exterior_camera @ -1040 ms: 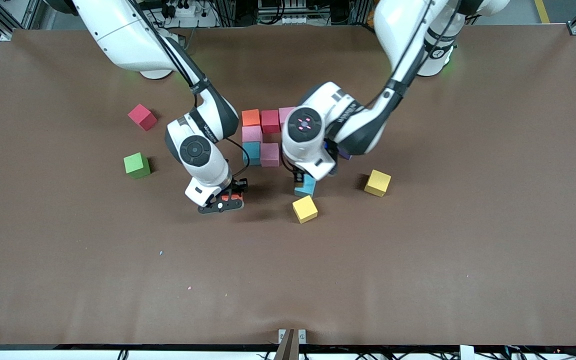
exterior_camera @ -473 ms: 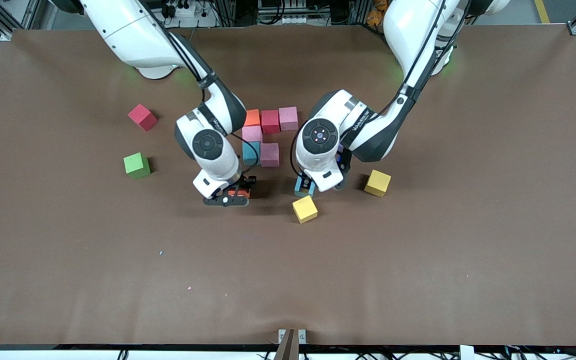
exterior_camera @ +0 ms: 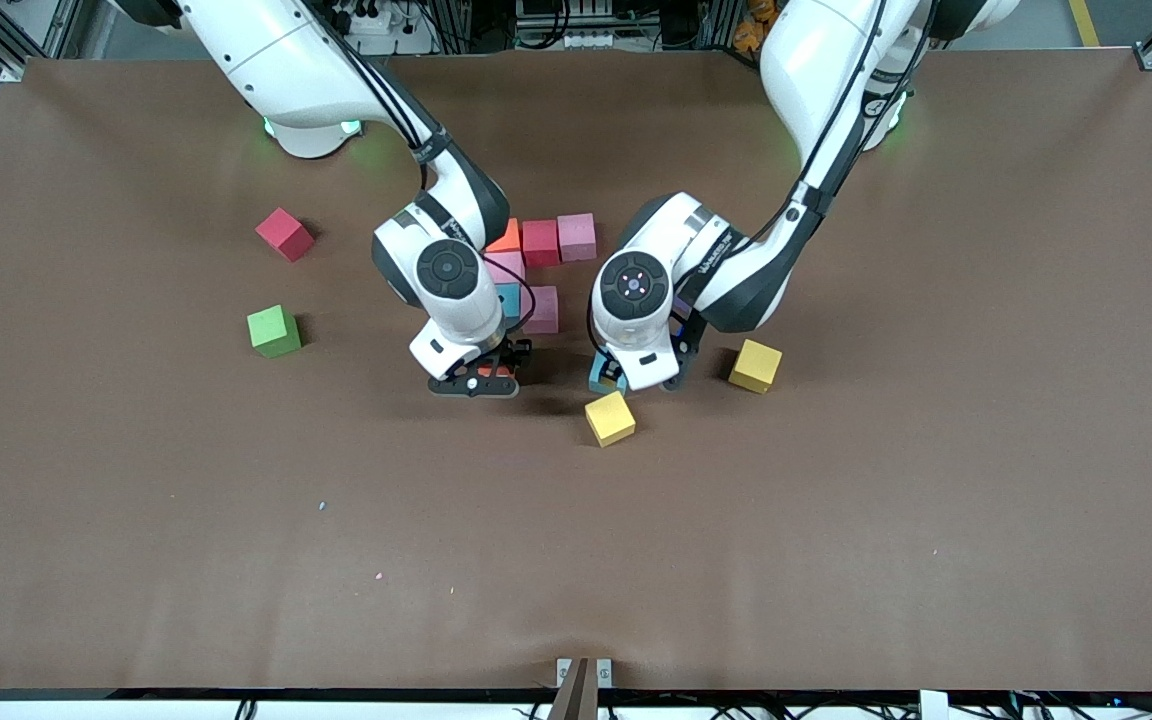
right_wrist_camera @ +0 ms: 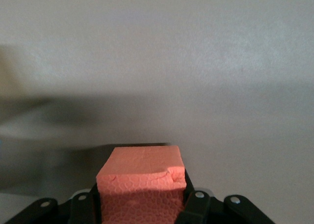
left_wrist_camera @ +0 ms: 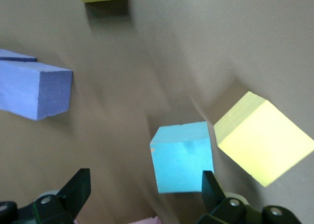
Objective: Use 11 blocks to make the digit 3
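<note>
Two grippers low over the table, one loaded, one empty

Right gripper (exterior_camera: 481,380) hangs low over bare table, nearer the front camera than the partly built digit 3 (exterior_camera: 536,265). Its fingers (right_wrist_camera: 195,207) are clamped on an orange block (right_wrist_camera: 141,187); the block sits squarely between the pads, its top face standing clear of them in the right wrist view.

Left gripper (exterior_camera: 636,375) is low over a blue block (left_wrist_camera: 182,156), fingers (left_wrist_camera: 212,187) spread wide and gripping nothing. In the left wrist view the blue block lies on the table between the two fingertips, closer to one of them; contact cannot be confirmed. One yellow block (exterior_camera: 609,418) lies just beside the blue one, nearer the camera. A second yellow block (exterior_camera: 755,365) sits toward the left arm's end of the table.

Two purple cubes (left_wrist_camera: 34,89) lie side by side near the blue block.

A green block (exterior_camera: 273,331) and a red block (exterior_camera: 284,234) rest well apart from the figure, toward the right arm's end. The figure's visible cubes are orange, red, pink and blue; the right arm covers part of it.
</note>
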Robot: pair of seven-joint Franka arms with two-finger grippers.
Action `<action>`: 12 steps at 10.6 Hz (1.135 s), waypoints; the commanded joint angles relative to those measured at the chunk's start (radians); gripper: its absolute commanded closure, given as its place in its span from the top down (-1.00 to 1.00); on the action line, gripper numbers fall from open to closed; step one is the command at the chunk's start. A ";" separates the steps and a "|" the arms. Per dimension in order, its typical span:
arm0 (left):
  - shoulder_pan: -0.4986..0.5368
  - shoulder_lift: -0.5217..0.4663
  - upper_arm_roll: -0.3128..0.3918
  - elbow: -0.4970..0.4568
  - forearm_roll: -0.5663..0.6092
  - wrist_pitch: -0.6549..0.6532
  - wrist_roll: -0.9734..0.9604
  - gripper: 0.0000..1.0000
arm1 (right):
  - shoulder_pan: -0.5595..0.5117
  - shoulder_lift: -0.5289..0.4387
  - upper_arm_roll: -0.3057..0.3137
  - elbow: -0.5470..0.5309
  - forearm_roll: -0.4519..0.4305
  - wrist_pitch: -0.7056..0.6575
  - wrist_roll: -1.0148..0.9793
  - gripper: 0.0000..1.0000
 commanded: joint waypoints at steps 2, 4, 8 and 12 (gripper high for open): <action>0.014 0.029 0.004 0.004 0.043 0.043 0.042 1.00 | 0.004 -0.005 0.015 -0.023 -0.036 0.006 0.060 -0.66; 0.014 0.035 0.004 0.006 0.043 0.071 0.084 1.00 | 0.006 -0.001 0.023 -0.023 -0.036 0.005 0.087 -0.65; 0.012 0.063 0.004 0.007 0.042 0.167 0.095 1.00 | 0.006 0.002 0.025 -0.038 -0.036 0.007 0.092 -0.65; -0.006 0.104 0.004 0.007 0.059 0.221 0.097 1.00 | 0.007 0.002 0.029 -0.040 -0.034 0.005 0.118 -0.64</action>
